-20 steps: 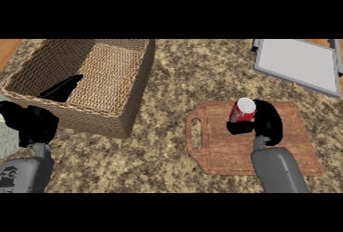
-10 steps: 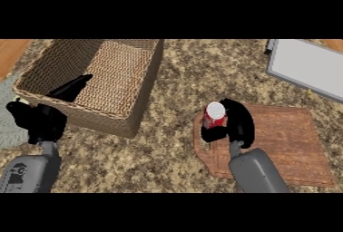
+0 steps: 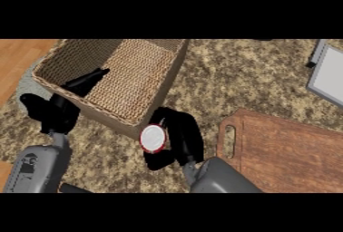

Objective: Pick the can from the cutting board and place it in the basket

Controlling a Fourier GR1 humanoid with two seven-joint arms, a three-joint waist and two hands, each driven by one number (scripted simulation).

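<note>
My right hand (image 3: 182,138) is curled round the can (image 3: 153,138), a red can with a white top facing up at me. It is held off the wooden cutting board (image 3: 281,154), just left of the board and close to the near right corner of the woven basket (image 3: 110,72). The board lies bare at the right, its handle slot toward the hand. My left hand (image 3: 57,106) rests open at the basket's near left wall, fingers pointing up over the rim.
A grey-framed white panel (image 3: 328,74) lies at the far right edge. The counter top is speckled brown stone, with a wooden strip (image 3: 20,59) at the far left.
The right hand has carried the can off the cutting board and leftward toward the basket's corner. The view has shifted, so board and basket sit further right. The left hand stays put.
</note>
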